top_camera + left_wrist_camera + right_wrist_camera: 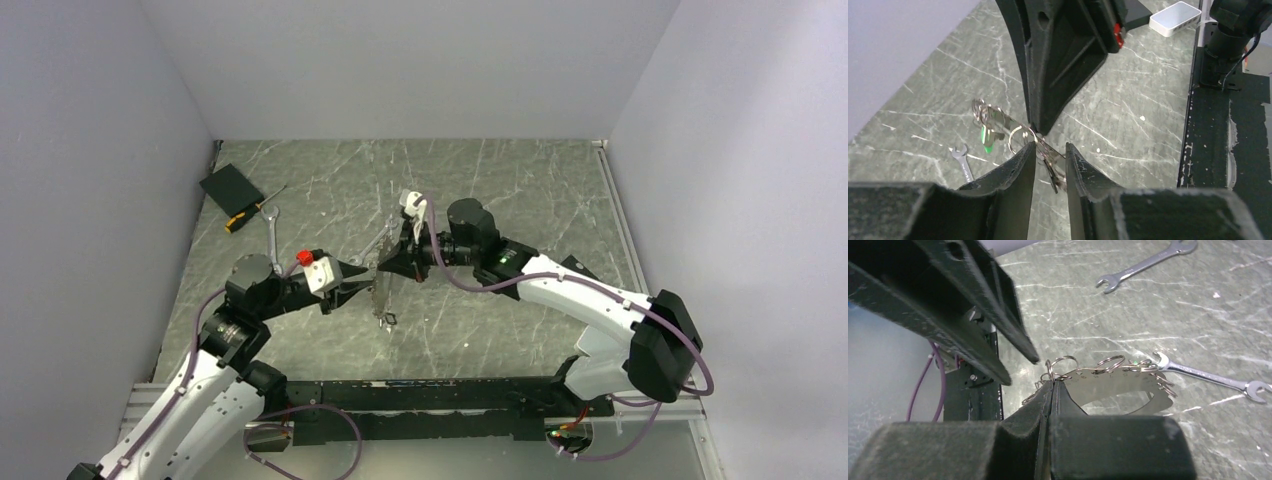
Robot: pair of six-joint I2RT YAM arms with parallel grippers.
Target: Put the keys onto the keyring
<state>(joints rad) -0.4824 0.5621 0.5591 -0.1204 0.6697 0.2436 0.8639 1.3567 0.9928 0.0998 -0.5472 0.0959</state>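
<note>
Jaws of the right gripper (pixel 1053 384) are clenched on the keyring (pixel 1113 382), steadying it above the bench (pixel 1198 315), likely for threading. The parted jaws of the left gripper (pixel 1050 147) are just short of it.

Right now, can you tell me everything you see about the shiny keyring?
The keyring is a thin, silvery metal band bent into a floppy loop. Small wire rings sit along its edge, and a green bit shows beside it. It is held up between the arms. The right gripper pinches one end shut, and the left gripper has its parted fingers just short of it.
</note>
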